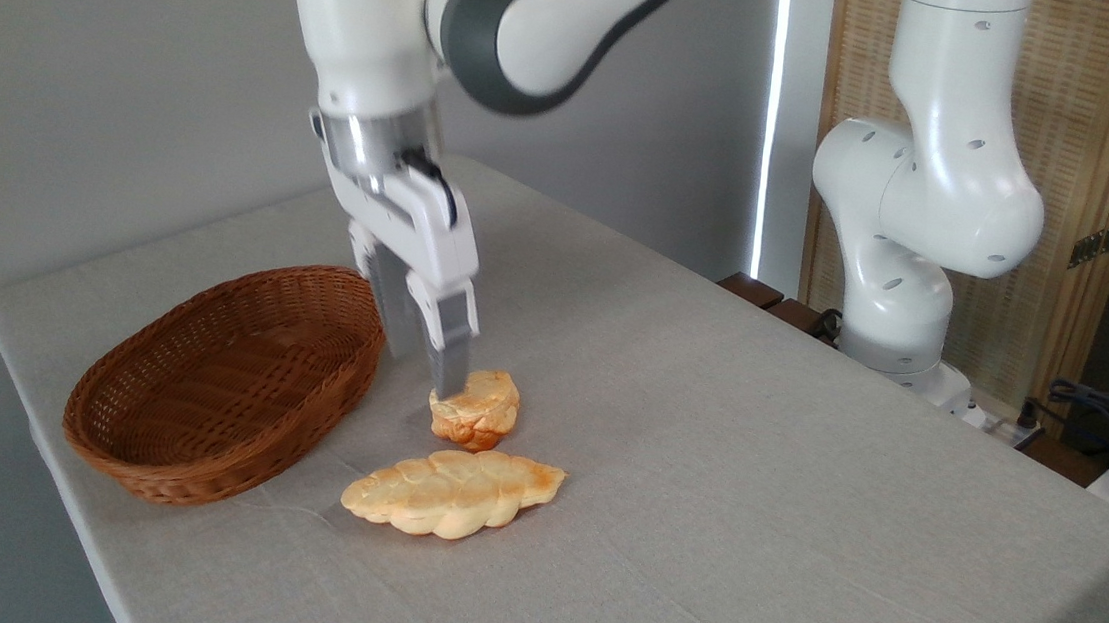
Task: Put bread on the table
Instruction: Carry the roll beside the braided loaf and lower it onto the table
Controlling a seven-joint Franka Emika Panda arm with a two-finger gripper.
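The bread, a small lumpy golden-brown bun, rests on the grey-beige table just right of the basket. My gripper hangs straight down right above the table, at the bun's left edge. Its fingers stand apart, so it is open. The nearer fingertip touches or overlaps the bun's upper left edge, and the bun lies to the right of both fingers, not between them. Nothing is held.
A brown oval wicker basket stands empty at the left, close to the gripper. A longer braided loaf lies in front of the bun. The arm's white base rises at the back right, with cables beyond the table's edge.
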